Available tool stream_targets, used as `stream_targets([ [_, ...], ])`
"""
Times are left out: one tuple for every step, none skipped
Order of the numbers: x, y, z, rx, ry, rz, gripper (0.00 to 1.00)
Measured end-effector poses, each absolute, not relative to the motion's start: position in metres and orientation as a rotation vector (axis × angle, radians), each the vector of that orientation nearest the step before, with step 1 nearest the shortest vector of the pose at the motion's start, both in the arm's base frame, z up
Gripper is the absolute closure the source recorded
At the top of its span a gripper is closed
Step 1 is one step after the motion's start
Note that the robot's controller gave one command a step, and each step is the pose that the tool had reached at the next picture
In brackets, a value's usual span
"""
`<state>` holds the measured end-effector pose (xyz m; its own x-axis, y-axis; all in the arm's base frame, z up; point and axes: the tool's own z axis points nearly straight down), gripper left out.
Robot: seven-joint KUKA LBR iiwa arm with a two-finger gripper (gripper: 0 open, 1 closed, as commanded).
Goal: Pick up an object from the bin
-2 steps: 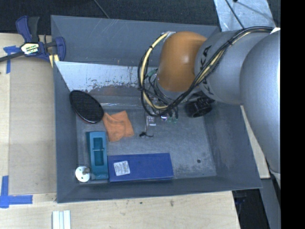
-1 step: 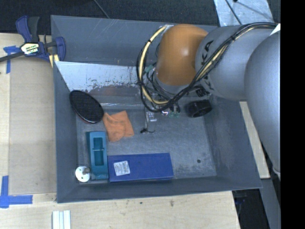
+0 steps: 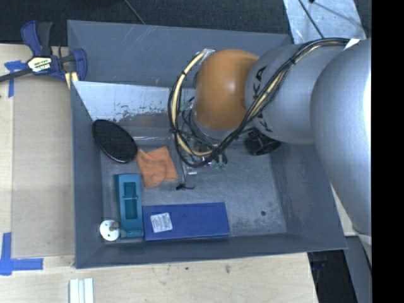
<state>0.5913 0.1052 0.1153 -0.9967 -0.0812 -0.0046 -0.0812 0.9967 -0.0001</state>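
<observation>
Gripper (image 3: 187, 182) low over bin (image 3: 86, 201) floor; open or closed: cannot tell. Orange cloth (image 3: 156, 165) just beside, toward view's left. Blue box (image 3: 189, 221) near, below in view.

Robotics lab, grey bin (image 3: 189, 40), cabled arm (image 3: 297, 100)
</observation>
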Motion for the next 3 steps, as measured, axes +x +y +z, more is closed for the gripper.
stream_targets([
  [0.606, 0.122, 0.09, -0.115, 3.135, 0.003, 0.0],
  [0.569, 0.142, 0.071, -0.565, 3.086, 0.001, 1.0],
  [0.569, 0.142, 0.071, -0.565, 3.086, 0.001, 1.0],
])
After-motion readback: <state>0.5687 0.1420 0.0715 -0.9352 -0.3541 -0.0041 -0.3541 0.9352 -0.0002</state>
